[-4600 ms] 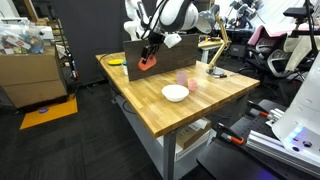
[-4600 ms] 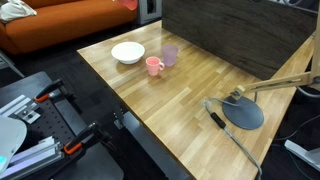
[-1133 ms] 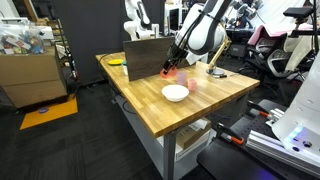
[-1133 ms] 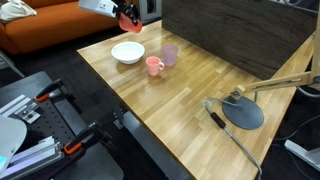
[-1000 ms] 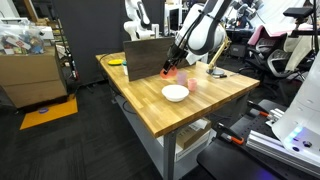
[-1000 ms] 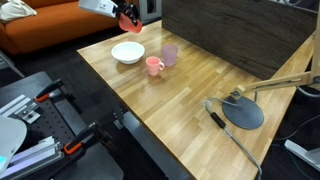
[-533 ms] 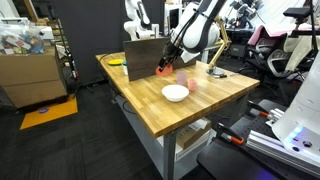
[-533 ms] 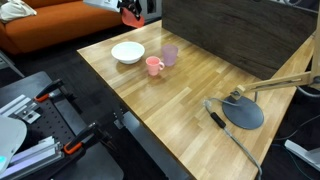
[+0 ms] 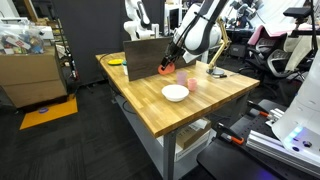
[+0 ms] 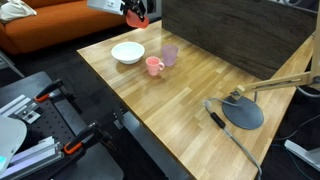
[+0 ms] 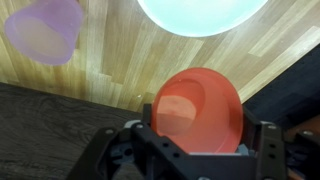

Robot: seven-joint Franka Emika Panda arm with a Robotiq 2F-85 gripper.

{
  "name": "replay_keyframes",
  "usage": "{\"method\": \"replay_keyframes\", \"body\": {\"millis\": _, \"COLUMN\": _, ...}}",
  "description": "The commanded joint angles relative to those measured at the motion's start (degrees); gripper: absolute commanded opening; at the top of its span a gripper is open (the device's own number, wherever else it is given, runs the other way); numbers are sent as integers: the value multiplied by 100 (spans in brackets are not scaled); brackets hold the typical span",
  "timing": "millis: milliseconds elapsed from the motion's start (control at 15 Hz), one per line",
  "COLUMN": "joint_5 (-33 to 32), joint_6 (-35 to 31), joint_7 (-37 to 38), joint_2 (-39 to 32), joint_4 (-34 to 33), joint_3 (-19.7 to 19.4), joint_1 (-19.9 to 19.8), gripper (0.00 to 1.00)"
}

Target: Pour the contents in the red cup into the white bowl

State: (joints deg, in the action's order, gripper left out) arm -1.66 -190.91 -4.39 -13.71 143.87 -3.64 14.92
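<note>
Now, with the fingers [image 11: 265,140] clamped on the red cup [image 10: 135,14], held in the air past the far rim of the white bowl [image 10: 127,52] on the bench [image 10: 200,85], the carry looks underway; next comes centring over the bowl and tipping.

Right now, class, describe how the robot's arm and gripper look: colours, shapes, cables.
The arm is built of rounded white links with black sections between them. The gripper is black and blocky; the wrist view shows dark angular fingers on a matte black body. No cables or markings are clear enough to tell.
</note>
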Motion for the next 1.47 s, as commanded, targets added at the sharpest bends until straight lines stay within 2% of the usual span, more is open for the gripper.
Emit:
{"method": "replay_keyframes", "body": {"millis": 0, "joint_5": 129, "joint_6": -372, "joint_7": -126, "joint_2": 125, "joint_4": 234, "joint_3": -351, "joint_1": 446, "gripper": 55}}
{"method": "replay_keyframes", "body": {"millis": 667, "joint_5": 724, "joint_6": -790, "joint_7": -265, "joint_2": -46, "joint_4": 512, "joint_3": -1066, "joint_1": 1470, "gripper": 55}}
{"method": "replay_keyframes", "body": {"millis": 800, "joint_5": 801, "joint_6": -735, "joint_7": -193, "joint_2": -50, "joint_4": 503, "joint_3": -1088, "joint_1": 1536, "gripper": 55}}
{"method": "replay_keyframes", "body": {"millis": 867, "joint_5": 640, "joint_6": -602, "joint_7": -118, "joint_2": -38, "joint_4": 474, "joint_3": -972, "joint_1": 1378, "gripper": 55}}
{"method": "replay_keyframes", "body": {"millis": 933, "joint_5": 654, "joint_6": -598, "joint_7": -115, "joint_2": -39, "joint_4": 474, "joint_3": -974, "joint_1": 1398, "gripper": 80}}
{"method": "replay_keyframes", "body": {"millis": 1400, "joint_5": 654, "joint_6": -595, "joint_7": -114, "joint_2": -40, "joint_4": 474, "joint_3": -974, "joint_1": 1397, "gripper": 80}}
